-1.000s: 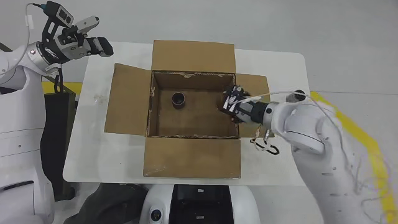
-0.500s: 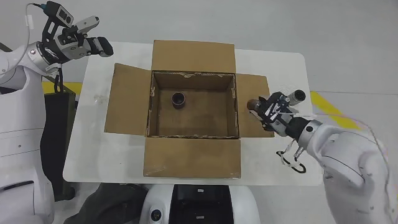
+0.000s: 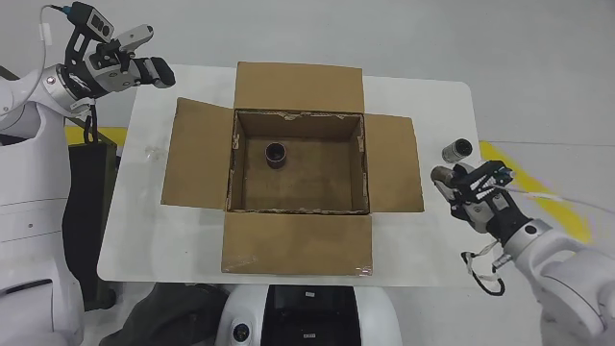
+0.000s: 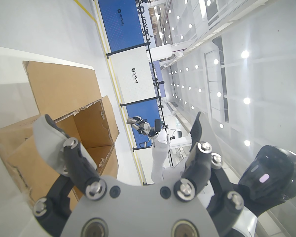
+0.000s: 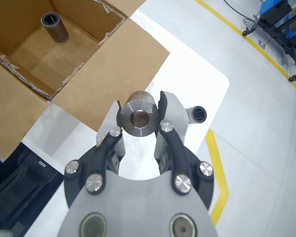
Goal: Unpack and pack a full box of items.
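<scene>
Pinching a steel sleeve [image 5: 139, 120] above the table [image 3: 437, 106] edge, the right hand [image 5: 140, 109] would do best to set it down gently beside the loose bearing [image 5: 196, 114] without rolling it, while the open box [image 3: 298, 86] held one upright bearing [image 3: 277, 156] and the left hand [image 4: 120, 119] hung spread, well apart.

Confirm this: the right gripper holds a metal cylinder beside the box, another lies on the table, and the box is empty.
Wrong: the box is not empty. A third cylinder stands inside it, as the right wrist view shows. The right gripper does hold a cylinder beside the box, and a second cylinder lies on the table.
</scene>
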